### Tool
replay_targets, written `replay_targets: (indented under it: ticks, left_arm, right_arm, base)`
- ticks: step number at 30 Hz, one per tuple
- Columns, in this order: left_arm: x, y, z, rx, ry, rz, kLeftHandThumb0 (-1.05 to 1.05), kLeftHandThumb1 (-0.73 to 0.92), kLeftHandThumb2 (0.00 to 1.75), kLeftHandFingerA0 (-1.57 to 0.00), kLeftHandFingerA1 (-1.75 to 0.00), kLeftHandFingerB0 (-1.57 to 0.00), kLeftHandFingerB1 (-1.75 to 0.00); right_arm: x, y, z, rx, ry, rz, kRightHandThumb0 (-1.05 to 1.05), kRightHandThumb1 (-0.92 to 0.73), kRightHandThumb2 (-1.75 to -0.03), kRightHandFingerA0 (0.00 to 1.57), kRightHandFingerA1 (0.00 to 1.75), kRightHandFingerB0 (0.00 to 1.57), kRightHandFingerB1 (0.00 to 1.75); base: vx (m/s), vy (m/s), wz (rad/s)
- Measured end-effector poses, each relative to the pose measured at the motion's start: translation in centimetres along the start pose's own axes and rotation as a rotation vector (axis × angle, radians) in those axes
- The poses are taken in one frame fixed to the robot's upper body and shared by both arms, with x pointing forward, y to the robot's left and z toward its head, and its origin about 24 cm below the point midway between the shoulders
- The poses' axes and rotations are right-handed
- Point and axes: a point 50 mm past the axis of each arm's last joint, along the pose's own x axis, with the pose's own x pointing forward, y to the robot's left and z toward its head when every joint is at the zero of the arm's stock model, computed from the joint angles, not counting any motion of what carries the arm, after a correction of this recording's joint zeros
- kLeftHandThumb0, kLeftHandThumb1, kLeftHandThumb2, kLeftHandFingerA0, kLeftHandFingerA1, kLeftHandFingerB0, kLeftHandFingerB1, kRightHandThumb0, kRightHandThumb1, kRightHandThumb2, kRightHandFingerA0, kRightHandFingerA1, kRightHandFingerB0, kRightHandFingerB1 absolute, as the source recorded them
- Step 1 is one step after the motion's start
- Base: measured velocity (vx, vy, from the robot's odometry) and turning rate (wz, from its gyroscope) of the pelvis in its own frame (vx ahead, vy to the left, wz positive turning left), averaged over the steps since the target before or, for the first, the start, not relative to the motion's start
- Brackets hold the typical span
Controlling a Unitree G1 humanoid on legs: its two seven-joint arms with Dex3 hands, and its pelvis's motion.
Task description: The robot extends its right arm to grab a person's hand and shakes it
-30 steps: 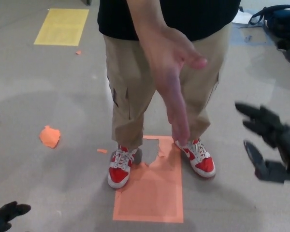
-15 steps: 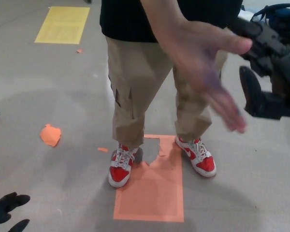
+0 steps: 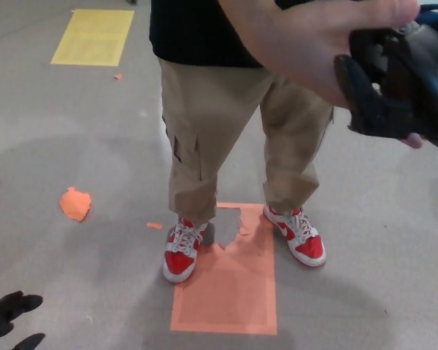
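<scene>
Here one right hand has fingers open at one person's hand; left hand fingers apart.

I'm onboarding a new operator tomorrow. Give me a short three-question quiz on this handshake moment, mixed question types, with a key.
1. True or false: the right robot hand is closed around the person's hand.
2. Which colour is the floor patch by the person's shoes? A) yellow B) orange C) blue
3. Where in the picture does the left robot hand show?

Key
1. False.
2. B.
3. At the lower left corner, low and away from the person, holding nothing.
</scene>
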Motion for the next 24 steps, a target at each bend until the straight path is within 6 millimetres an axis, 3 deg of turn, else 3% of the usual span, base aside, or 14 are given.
replay_targets:
  ticks: [4, 6, 7, 8, 10, 11, 16, 17, 18, 19, 20, 21, 24]
  left_arm:
    - [0.0, 0.1, -0.1, -0.003, 0.002, 0.005, -0.78, 0.76, 1.08, -0.12, -0.45, 0.0, -0.35]
    - [-0.1, 0.2, -0.1, -0.005, 0.004, 0.008, -0.79, 0.76, 1.09, -0.15, -0.46, 0.0, -0.36]
    - [-0.1, 0.3, -0.1, -0.005, 0.004, 0.011, -0.81, 0.77, 1.09, -0.16, -0.46, 0.0, -0.36]
    - [-0.1, 0.3, -0.1, -0.005, 0.005, 0.012, -0.83, 0.79, 1.09, -0.17, -0.47, -0.02, -0.36]
    - [-0.1, 0.5, -0.2, -0.002, 0.006, 0.017, -0.76, 0.76, 1.1, -0.07, -0.44, -0.03, -0.35]
    - [-0.2, 0.5, -0.2, -0.001, 0.006, 0.02, -0.8, 0.82, 0.8, -0.12, -0.34, -0.06, -0.25]
    - [-0.1, 1.1, 0.2, 0.006, -0.003, 0.031, -0.76, 0.92, 0.72, -0.13, -0.3, -0.09, -0.25]
    - [0.0, 1.2, 0.2, 0.006, -0.004, 0.032, -0.79, 0.78, 1.09, -0.08, -0.4, -0.08, -0.33]
    - [0.0, 1.3, 0.3, 0.005, -0.006, 0.035, -0.8, 0.82, 0.79, -0.11, -0.32, -0.07, -0.26]
    - [0.1, 1.4, 0.4, 0.004, -0.006, 0.036, -0.8, 0.82, 0.79, -0.11, -0.32, -0.07, -0.26]
    - [0.1, 1.5, 0.5, 0.004, -0.009, 0.039, -0.74, 0.75, 1.08, -0.06, -0.42, -0.05, -0.36]
    - [0.2, 1.6, 0.5, 0.004, -0.011, 0.042, -0.76, 0.92, 0.71, -0.13, -0.3, -0.1, -0.26]
    - [0.2, 1.8, 0.6, 0.001, -0.014, 0.047, -0.81, 0.81, 0.81, -0.12, -0.35, -0.06, -0.25]
  right_arm:
    - [1.0, 0.9, -0.1, -0.001, 0.057, 0.073, -1.05, -0.68, -1.02, 0.0, 0.06, 0.0, 0.06]
    - [1.4, 1.3, -0.1, -0.013, 0.083, 0.104, -0.95, -0.57, -0.93, 0.0, 0.11, 0.0, 0.06]
    - [1.7, 1.5, -0.1, -0.017, 0.099, 0.118, -0.85, -0.61, -0.59, 0.22, 0.51, 0.0, 0.09]
    - [1.8, 1.6, -0.1, -0.018, 0.105, 0.124, -0.85, -0.51, -0.86, 0.0, 0.14, 0.0, 0.04]
    - [2.2, 1.9, -0.1, -0.036, 0.141, 0.143, -0.9, -0.54, -0.87, 0.0, 0.03, 0.0, 0.0]
    - [2.5, 2.2, -0.1, -0.059, 0.164, 0.153, -0.9, -0.54, -0.86, 0.0, 0.04, 0.0, 0.0]
    - [3.7, 2.5, -0.7, -0.166, 0.249, 0.158, -0.88, -0.52, -0.85, 0.0, 0.03, 0.0, 0.0]
    - [3.9, 2.5, -0.8, -0.181, 0.258, 0.156, -0.88, -0.52, -0.86, 0.0, 0.03, 0.0, 0.0]
    - [4.0, 2.5, -1.0, -0.2, 0.273, 0.151, -0.87, -0.51, -0.85, 0.0, 0.03, 0.0, 0.0]
    - [4.3, 2.6, -1.2, -0.227, 0.287, 0.149, -0.87, -0.51, -0.85, 0.0, 0.03, 0.0, 0.0]
    - [4.5, 2.7, -1.3, -0.249, 0.297, 0.148, -0.86, -0.5, -0.85, 0.0, 0.03, 0.0, 0.0]
    - [4.6, 2.7, -1.4, -0.27, 0.307, 0.147, -0.85, -0.5, -0.86, 0.0, 0.05, 0.0, 0.0]
    - [5.1, 3.0, -1.8, -0.336, 0.333, 0.14, -0.86, -0.51, -0.85, 0.0, 0.05, 0.0, 0.0]
  base:
    - [0.0, 0.0, 0.0]
    - [0.0, 0.0, 0.0]
    - [0.0, 0.0, 0.0]
    - [0.0, 0.0, 0.0]
    - [0.0, 0.0, 0.0]
    - [0.0, 0.0, 0.0]
    - [0.0, 0.0, 0.0]
    - [0.0, 0.0, 0.0]
    - [0.0, 0.0, 0.0]
    - [0.0, 0.0, 0.0]
    - [0.0, 0.0, 0.0]
    - [0.0, 0.0, 0.0]
    - [0.0, 0.0, 0.0]
